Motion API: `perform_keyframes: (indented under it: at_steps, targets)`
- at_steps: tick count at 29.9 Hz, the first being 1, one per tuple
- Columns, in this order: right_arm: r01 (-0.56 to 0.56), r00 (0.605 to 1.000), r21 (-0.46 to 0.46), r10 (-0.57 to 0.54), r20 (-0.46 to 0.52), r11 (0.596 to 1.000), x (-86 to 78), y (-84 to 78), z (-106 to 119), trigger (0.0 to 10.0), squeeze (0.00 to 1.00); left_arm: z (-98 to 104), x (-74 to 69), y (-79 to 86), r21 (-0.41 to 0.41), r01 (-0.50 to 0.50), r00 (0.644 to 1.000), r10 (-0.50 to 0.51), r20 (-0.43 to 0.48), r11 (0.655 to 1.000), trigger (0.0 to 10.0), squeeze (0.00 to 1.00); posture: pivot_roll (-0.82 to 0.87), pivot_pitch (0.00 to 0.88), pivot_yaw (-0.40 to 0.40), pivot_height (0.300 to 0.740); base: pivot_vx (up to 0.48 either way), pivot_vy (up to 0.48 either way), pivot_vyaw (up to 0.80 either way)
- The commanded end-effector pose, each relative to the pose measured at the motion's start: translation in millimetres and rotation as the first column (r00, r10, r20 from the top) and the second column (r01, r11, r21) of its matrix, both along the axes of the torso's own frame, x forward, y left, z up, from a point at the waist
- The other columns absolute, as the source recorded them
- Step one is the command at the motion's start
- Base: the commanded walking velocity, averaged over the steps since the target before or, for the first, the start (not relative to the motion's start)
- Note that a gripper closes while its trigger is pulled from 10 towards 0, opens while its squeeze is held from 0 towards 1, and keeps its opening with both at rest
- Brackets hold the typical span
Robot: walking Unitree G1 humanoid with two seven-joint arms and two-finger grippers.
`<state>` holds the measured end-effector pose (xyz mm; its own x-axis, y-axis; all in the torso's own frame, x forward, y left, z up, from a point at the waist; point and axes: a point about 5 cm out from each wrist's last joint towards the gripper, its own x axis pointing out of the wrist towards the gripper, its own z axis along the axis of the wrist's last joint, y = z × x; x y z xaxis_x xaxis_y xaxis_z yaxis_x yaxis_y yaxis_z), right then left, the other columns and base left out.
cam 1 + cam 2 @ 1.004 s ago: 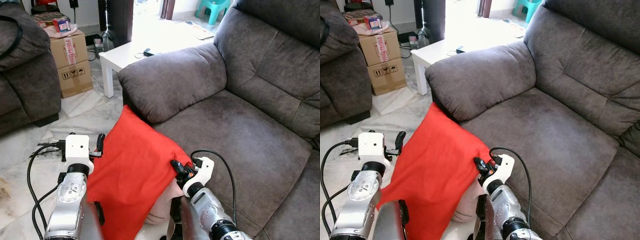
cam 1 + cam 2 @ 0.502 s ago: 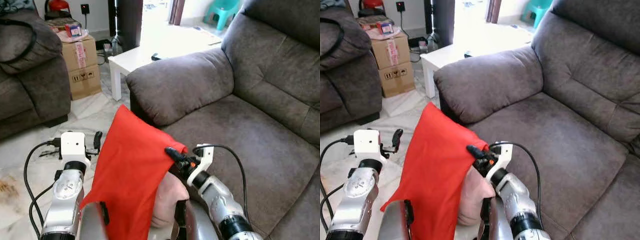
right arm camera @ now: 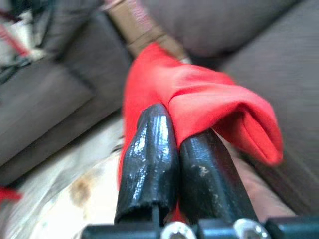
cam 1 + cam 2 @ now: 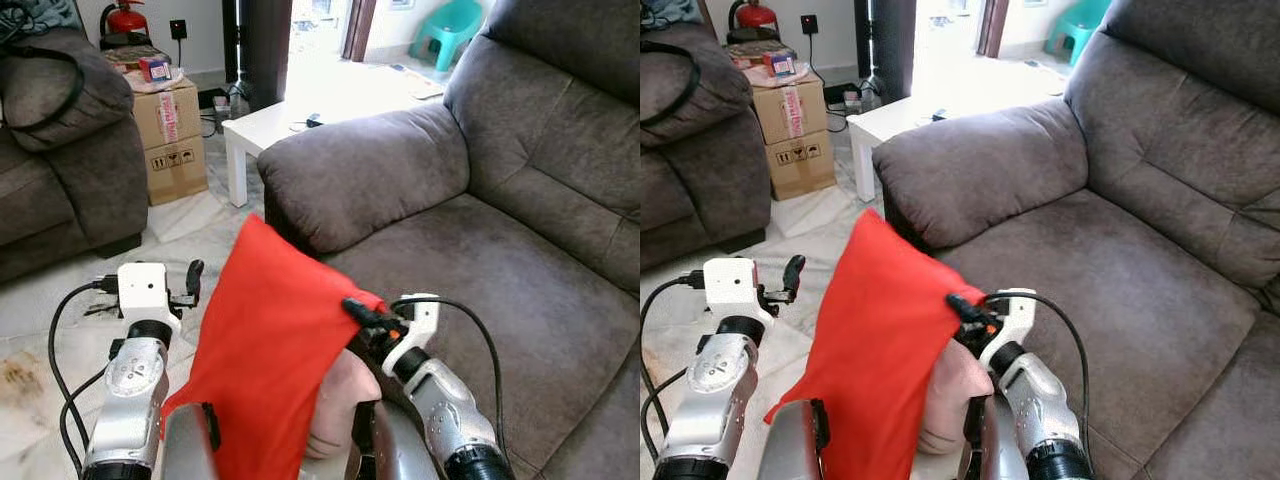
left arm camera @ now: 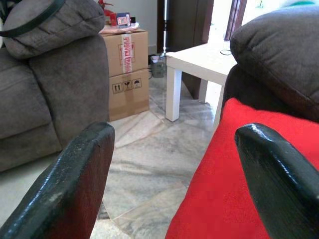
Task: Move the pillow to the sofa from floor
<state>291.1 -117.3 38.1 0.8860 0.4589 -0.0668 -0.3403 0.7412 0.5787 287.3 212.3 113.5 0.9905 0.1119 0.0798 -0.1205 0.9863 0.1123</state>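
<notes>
Your right gripper [image 4: 362, 312] is clamped on the red fabric pillow [image 4: 265, 340], held off the floor, long axis steep, top corner pointing far toward the grey sofa's padded armrest [image 4: 360, 170]. Left gripper [image 4: 193, 280]: fingers apart, just left of the pillow.

Pillow [image 4: 265, 340] hangs before the sofa [image 4: 500, 260], table [image 4: 275, 125] behind, boxes [image 4: 175, 135] left
</notes>
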Motion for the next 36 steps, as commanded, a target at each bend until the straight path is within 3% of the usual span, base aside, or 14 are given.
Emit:
perform_keyframes:
  at_steps: [1,17,36]
  targets:
    - [0.101,0.987,-0.01,-0.099,0.13,0.995,8.9,-15.4,24.4,10.0,0.0,4.3,-1.3,-5.0,0.015,0.024,0.999,-0.025,0.028,1.0,10.0,0.0,0.15,0.0,-0.133,0.531,0.0,0.0,0.0]
    - [0.196,0.972,-0.06,-0.186,0.146,0.979,4.6,-12.1,24.5,10.0,0.0,8.0,10.7,-10.9,0.018,0.056,0.997,-0.057,0.054,0.998,10.0,0.0,0.13,0.0,-0.102,0.531,0.0,0.0,0.0]
    - [0.187,0.973,-0.088,-0.172,0.151,0.978,7.4,-3.9,26.1,10.0,0.0,6.5,12.9,-12.8,0.005,0.047,0.997,-0.047,0.056,0.999,10.0,0.0,0.13,0.0,-0.11,0.531,0.0,0.0,0.0]
